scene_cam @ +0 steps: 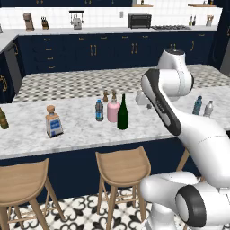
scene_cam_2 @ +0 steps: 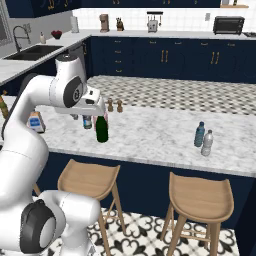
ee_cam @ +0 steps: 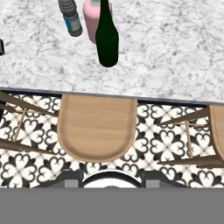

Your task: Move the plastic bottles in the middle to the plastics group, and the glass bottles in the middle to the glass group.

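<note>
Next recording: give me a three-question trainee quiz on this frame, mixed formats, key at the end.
1. True or false: the tall dark green wine bottle lies on its side.
2. Beside the wine bottle stands the squat pink bottle. What colour is the label on the small clear water bottle beside that?
3. The slim blue-tinted bottle and grey-clear bottle stand: A) on a wooden stool; B) on the marble counter; C) in the sink.

Key: 1 false; 2 blue; 3 B.
</note>
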Robot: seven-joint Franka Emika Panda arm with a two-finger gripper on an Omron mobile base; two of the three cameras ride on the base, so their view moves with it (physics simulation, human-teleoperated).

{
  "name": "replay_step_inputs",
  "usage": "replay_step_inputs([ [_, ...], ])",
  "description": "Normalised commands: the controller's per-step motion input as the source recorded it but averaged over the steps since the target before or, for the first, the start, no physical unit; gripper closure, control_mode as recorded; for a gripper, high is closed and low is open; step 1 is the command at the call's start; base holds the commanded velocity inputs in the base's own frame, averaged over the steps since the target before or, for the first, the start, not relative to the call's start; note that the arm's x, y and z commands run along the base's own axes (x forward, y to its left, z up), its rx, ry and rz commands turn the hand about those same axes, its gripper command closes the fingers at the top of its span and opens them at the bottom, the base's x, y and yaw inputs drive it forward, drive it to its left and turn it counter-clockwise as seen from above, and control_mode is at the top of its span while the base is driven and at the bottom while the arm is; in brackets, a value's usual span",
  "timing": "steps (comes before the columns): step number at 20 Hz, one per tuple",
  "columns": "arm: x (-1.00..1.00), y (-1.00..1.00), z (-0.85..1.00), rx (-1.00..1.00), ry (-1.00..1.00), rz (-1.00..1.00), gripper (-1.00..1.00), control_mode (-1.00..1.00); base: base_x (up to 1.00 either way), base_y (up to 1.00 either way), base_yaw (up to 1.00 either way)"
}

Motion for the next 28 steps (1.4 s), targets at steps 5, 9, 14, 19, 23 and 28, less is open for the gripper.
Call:
replay_step_inputs([
  [5,-0.14,0.06,-0.13,-0.01,0.02,0.0,-1.0,-1.0,0.0,0.0,0.0],
  [9,0.34,0.64,-0.38,-0.05,0.0,0.0,-1.0,-1.0,0.0,0.0,0.0],
  [14,0.75,0.15,-0.1,0.0,-0.1,-0.09,-1.0,-1.0,0.0,0.0,0.0],
  [19,0.28,0.06,0.0,0.03,-0.1,-0.14,-1.0,-1.0,0.0,0.0,0.0],
  [23,0.07,0.0,0.0,0.12,-0.18,-0.21,-1.0,-1.0,0.0,0.0,0.0],
  [28,0.0,-0.07,0.0,0.16,-0.12,-0.12,-1.0,-1.0,0.0,0.0,0.0],
])
